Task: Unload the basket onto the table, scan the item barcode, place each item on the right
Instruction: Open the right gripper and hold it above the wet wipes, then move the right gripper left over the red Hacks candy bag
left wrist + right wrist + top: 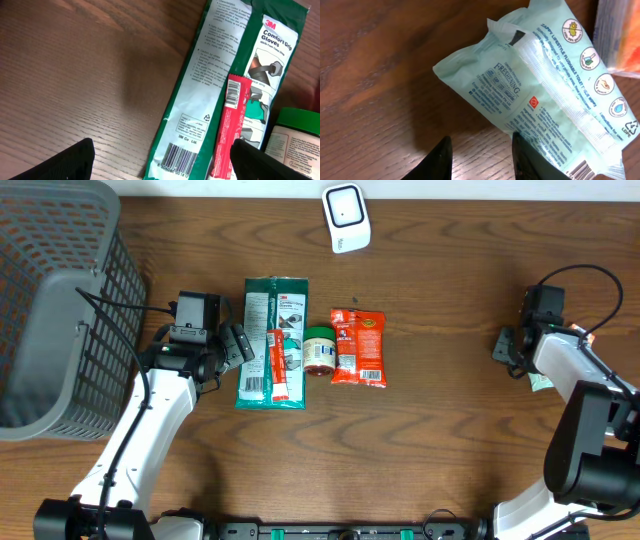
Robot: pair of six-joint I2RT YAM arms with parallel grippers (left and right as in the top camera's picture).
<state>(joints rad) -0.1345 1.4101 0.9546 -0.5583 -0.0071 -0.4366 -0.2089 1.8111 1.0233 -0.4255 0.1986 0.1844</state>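
Hovering just left of the 3M gloves pack [272, 340], the left gripper [238, 343] stands spread wide overhead; the pack's long axis runs near-to-far, with the scanner [346, 218] beyond. Left wrist: its barcode [172, 162] lies between the fingers [75, 160]. Right wrist: the right gripper [480, 150], jaws parted and empty, faces a wipes pack [530, 95], well apart from that gloves pack.

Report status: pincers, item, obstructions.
Left pincer open by glove pack. Right pincer open, wipes pack unheld on table. Red sachet lies on glove pack, beside its barcode.
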